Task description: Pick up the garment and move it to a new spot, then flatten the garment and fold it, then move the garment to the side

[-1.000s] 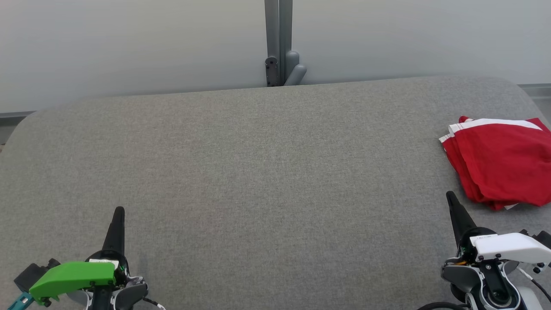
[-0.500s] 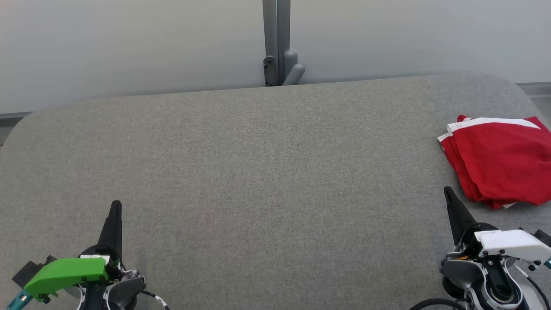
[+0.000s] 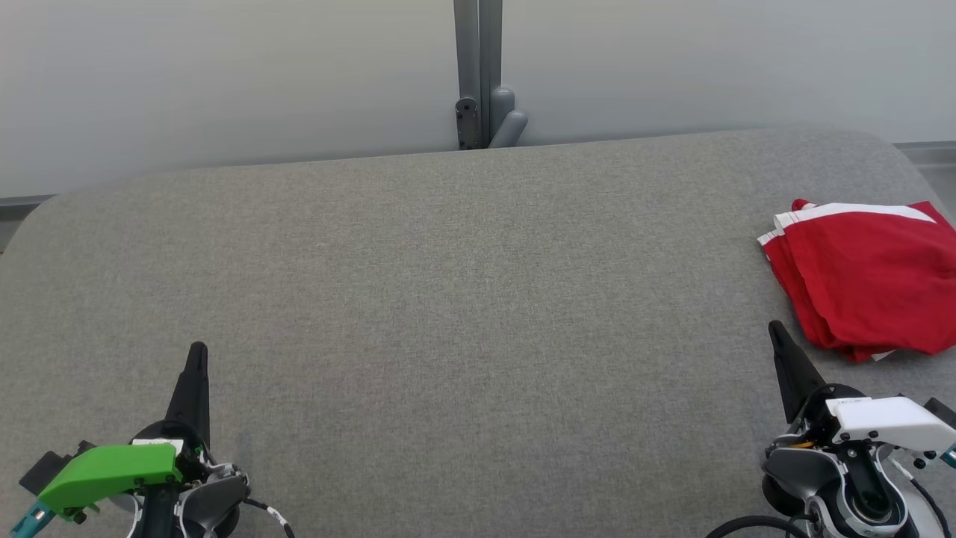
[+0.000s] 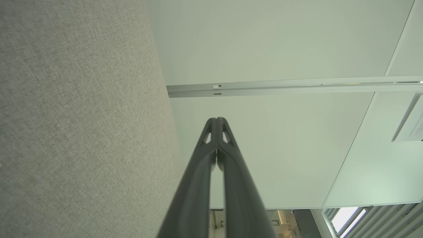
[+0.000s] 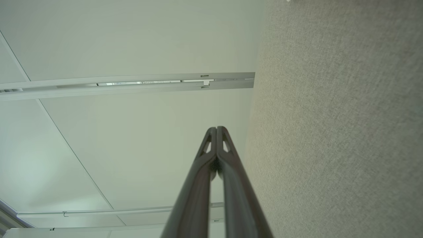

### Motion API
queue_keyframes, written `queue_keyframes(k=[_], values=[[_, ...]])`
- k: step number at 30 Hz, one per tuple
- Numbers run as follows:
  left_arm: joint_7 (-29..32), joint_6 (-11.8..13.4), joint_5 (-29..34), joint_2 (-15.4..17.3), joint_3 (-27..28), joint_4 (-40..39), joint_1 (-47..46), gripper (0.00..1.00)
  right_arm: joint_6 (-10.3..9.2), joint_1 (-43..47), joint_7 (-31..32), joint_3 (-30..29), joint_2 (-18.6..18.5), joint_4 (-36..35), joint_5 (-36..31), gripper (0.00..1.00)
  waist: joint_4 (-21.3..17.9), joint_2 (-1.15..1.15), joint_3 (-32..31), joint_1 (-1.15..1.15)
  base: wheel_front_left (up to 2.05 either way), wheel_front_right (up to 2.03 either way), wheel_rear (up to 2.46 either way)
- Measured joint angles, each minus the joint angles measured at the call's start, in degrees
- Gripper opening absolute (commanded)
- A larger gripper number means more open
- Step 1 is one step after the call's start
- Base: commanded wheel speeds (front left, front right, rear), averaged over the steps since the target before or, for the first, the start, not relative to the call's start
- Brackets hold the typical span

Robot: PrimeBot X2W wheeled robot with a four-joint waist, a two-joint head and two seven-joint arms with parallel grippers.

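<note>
Apparently all 3 steps are done: red garment [image 3: 866, 280] lies folded at the grey surface [image 3: 448, 299] edge, just beyond the right jaws, well apart from the left jaws. Both pressed together, empty.

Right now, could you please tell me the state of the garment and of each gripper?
Red garment: folded, lying on the right side of the grey table, not held.
Left gripper: shut, empty.
Right gripper: shut, empty, near the garment but apart from it.
</note>
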Motion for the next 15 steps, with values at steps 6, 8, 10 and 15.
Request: queue_keyframes(k=[6, 8, 10, 15], values=[[0.0, 0.0, 0.0, 0.0, 0.0, 0.0, 0.0, 0.0, 0.0, 0.0, 0.0, 0.0, 0.0, 0.0, 0.0, 0.0, 0.0, 0.0, 0.0, 0.0, 0.0, 0.0, 0.0], [0.0, 0.0, 0.0, 0.0, 0.0, 0.0, 0.0, 0.0, 0.0, 0.0, 0.0, 0.0, 0.0, 0.0, 0.0, 0.0, 0.0, 0.0, 0.0, 0.0, 0.0, 0.0, 0.0], [0.0, 0.0, 0.0, 0.0, 0.0, 0.0, 0.0, 0.0, 0.0, 0.0, 0.0, 0.0, 0.0, 0.0, 0.0, 0.0, 0.0, 0.0, 0.0, 0.0, 0.0, 0.0, 0.0], [0.0, 0.0, 0.0, 0.0, 0.0, 0.0, 0.0, 0.0, 0.0, 0.0, 0.0, 0.0, 0.0, 0.0, 0.0, 0.0, 0.0, 0.0, 0.0, 0.0, 0.0, 0.0, 0.0]])
